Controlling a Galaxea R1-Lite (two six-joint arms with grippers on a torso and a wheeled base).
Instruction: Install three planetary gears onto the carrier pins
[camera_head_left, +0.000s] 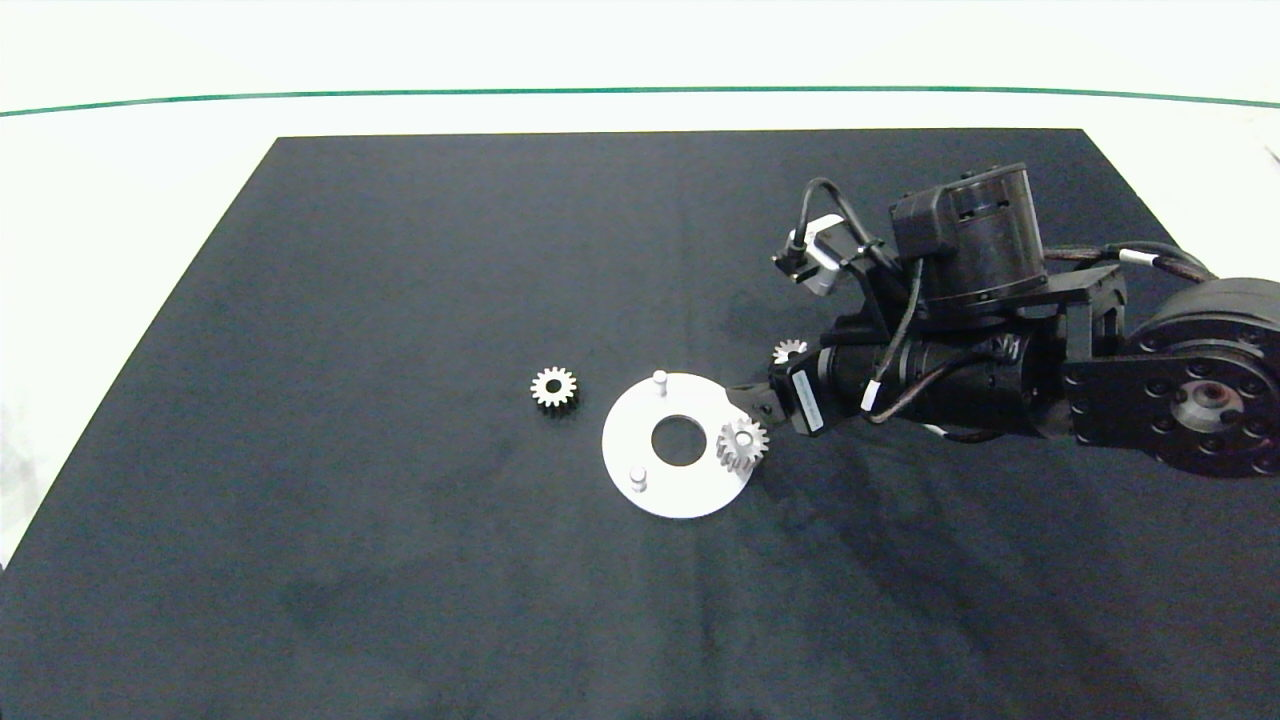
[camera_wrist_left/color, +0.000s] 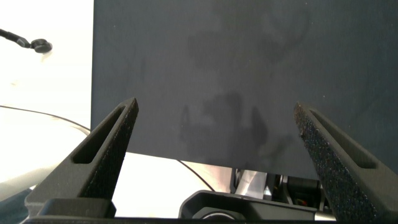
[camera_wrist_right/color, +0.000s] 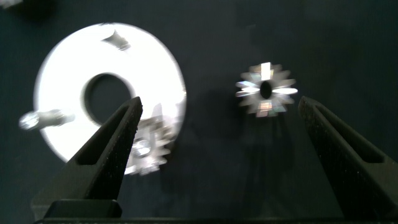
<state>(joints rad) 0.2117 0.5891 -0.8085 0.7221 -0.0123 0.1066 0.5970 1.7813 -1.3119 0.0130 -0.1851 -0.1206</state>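
One gear (camera_head_left: 743, 444) sits on the disc's (camera_head_left: 640, 440) pin nearest the mat's right edge. Our right gripper (camera_wrist_right/color: 217, 143), fingers spread and empty, hangs above a second gear (camera_wrist_right/color: 266, 91) lying just off the disc. A third (camera_head_left: 553, 387) waits toward the left edge. Two pins (camera_head_left: 659, 380) stand bare. Drop carelessly and we clip the seated gear. Left gripper (camera_wrist_left/color: 214, 149) spread wide, parked off the mat.

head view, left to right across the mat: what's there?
Loose gear on the mat → white disc with two bare pins → gear seated on the disc's right pin → third gear, partly hidden by the arm → right gripper, open.
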